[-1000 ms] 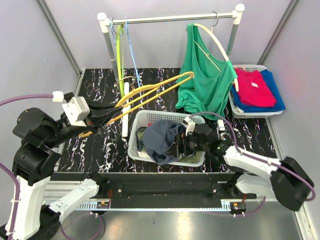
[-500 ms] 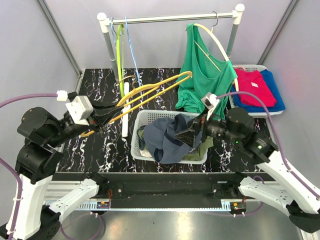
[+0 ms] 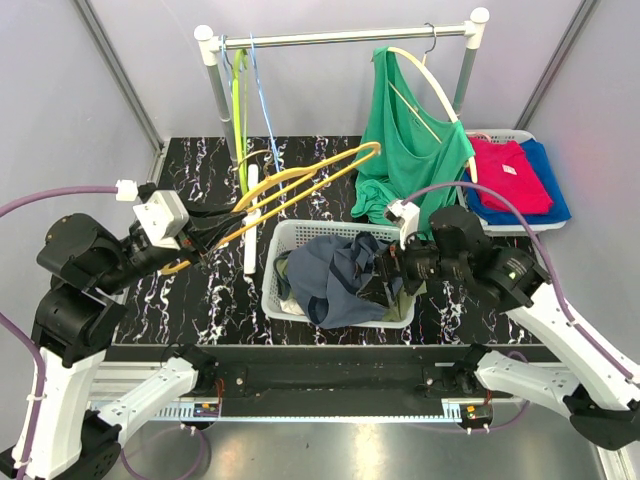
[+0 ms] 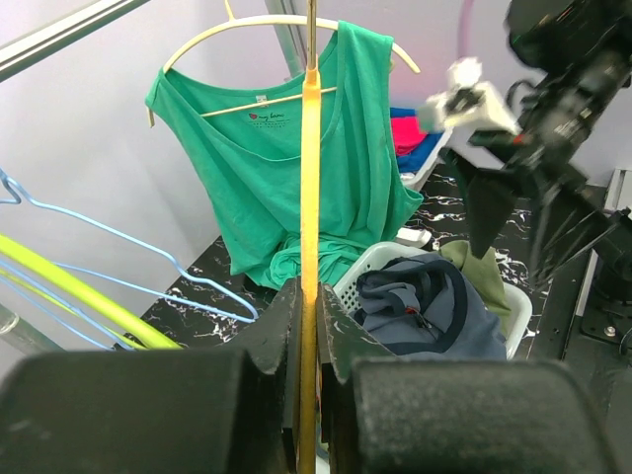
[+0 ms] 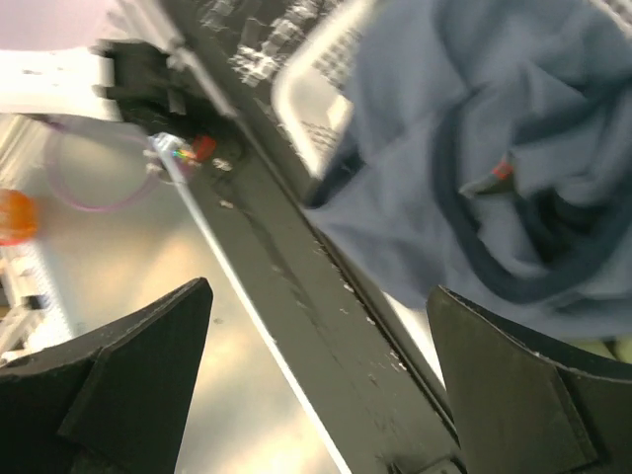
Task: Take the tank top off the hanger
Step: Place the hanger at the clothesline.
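Left arm at 9 o'clock, forearm reaching toward 2 o'clock, left gripper pinched tight on a yellow hanger; right arm at 3 o'clock, wrist aimed toward 9 o'clock, right gripper low, fingers spread wide

Top cam: fixed high at near side, looks down/fwd over whole table; L wrist cam: close, sights along yellow hanger toward green top; R wrist cam: v. close, tilted down at basket, which all 3 views share.
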`<state>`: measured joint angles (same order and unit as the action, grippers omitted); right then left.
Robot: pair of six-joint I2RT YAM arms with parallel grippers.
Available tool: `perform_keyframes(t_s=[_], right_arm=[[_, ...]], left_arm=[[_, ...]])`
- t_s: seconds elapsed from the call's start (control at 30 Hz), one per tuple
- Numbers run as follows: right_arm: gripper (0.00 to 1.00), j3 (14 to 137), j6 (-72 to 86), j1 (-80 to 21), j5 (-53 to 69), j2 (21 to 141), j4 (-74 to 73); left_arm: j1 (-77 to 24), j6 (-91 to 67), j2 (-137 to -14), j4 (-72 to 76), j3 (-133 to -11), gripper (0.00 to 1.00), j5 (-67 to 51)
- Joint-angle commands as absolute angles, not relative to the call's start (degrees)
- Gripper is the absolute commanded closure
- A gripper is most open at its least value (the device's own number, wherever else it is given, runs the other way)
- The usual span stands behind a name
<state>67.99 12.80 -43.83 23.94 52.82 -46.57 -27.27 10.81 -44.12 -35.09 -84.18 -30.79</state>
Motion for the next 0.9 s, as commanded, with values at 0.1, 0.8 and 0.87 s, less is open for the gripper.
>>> perform_keyframes(t_s=[0.1,0.8,0.87], right_arm=[[0.00,76.9,2.7,-43.8,13.0,41.1,-45.1],[0.00,81.5,-9.1,-43.9,32.8,47.9,-49.6],[0.03,81.3,-9.0,-43.8,33.7,48.8,-49.5]], left_arm=[[-27.2,13.4,-44.6,-36.3,-85.3,1.00,-37.5],[-27.2,22.0,-52.9,-56.7,-88.2,1.00,-68.4],[-27.2,21.9,-53.2,-56.7,-88.4,1.00,-69.5]])
